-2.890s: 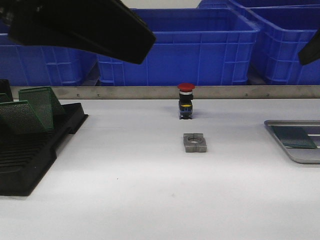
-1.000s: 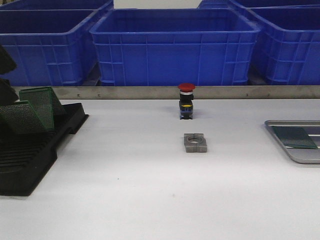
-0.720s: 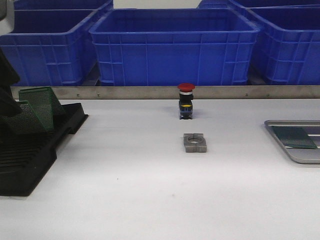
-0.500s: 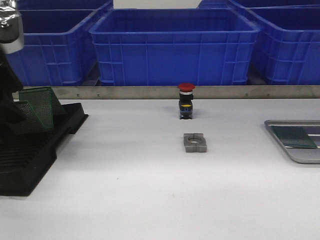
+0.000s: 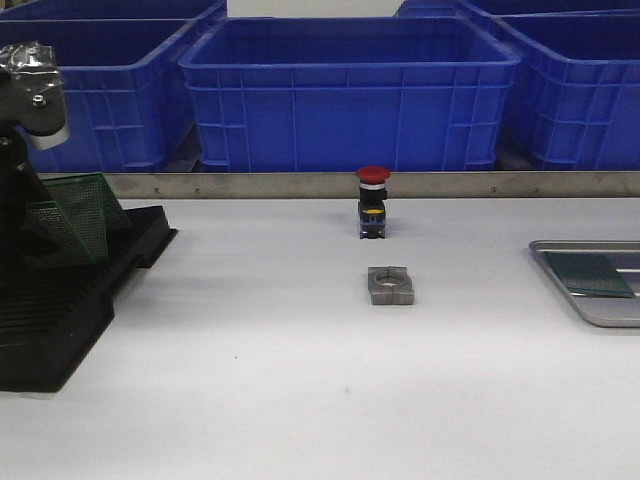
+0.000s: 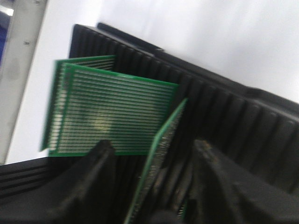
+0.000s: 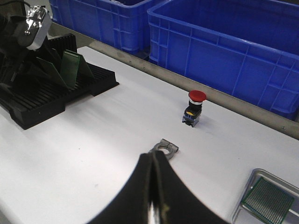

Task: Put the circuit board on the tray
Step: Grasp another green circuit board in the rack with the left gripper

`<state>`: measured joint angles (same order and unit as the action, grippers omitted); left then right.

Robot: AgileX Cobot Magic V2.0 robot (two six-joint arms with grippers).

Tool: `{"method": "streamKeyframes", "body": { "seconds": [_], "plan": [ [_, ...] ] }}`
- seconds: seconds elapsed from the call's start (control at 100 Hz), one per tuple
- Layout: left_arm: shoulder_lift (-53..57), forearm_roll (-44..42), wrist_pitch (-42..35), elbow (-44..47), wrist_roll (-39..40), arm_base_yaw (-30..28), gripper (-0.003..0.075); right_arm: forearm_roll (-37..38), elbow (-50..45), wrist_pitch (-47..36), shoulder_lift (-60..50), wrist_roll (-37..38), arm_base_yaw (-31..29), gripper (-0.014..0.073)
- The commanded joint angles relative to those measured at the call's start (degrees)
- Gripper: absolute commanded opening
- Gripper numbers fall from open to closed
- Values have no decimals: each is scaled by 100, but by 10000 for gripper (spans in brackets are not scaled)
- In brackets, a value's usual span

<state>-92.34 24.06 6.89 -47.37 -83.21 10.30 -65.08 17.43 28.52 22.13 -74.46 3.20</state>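
Green circuit boards stand on edge in a black slotted rack at the table's left. My left arm is down over them. In the left wrist view the left gripper is open, its fingers on either side of one edge-on circuit board without touching it. A second board stands just behind. The silver tray lies at the right edge with one green board flat on it. My right gripper is shut and empty, high up and out of the front view.
A red-capped push button stands mid-table by the metal rail, and a grey metal block with a hole lies in front of it. Blue plastic bins line the back behind the rail.
Both arms have left the top of the front view. The left arm has come down at the far left onto the rack and now covers part of the nearer board.
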Motion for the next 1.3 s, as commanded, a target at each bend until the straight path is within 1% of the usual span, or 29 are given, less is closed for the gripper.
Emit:
{"method": "streamKeyframes", "body": {
  "seconds": [0.0, 0.08, 0.15, 0.24, 0.51, 0.63, 0.88, 1.06, 1.21, 1.29],
  "plan": [
    [185, 77, -464, -158, 74, -10, 218, -236, 155, -167, 10, -63, 4, -61],
    [185, 77, -478, -158, 74, -10, 120, -236, 155, -167, 10, -63, 4, -61],
    [208, 77, -478, -158, 74, -10, 50, -236, 155, -167, 10, -63, 4, -61],
    [263, 77, -478, -158, 74, -10, -22, -236, 155, -167, 10, -63, 4, -61],
    [908, 77, -406, -158, 74, -10, -20, -236, 156, -188, 10, -63, 4, -61],
    [1329, 126, -88, -158, 74, 38, -20, -236, 156, -188, 10, -63, 4, -61],
    [1992, 229, 894, -158, 74, 230, -20, -236, 156, -170, 10, -63, 4, -61],
    [2218, 887, 1396, -158, 74, 559, -20, -236, 156, -141, 15, -63, 4, -61],
    [2233, 1414, 1944, -158, 74, 1077, -20, -294, 156, -119, 15, -63, 4, -61],
    [2233, 1598, 2127, -158, 63, 1383, -20, -304, 179, -30, 15, -63, 4, -46]
  ]
}}
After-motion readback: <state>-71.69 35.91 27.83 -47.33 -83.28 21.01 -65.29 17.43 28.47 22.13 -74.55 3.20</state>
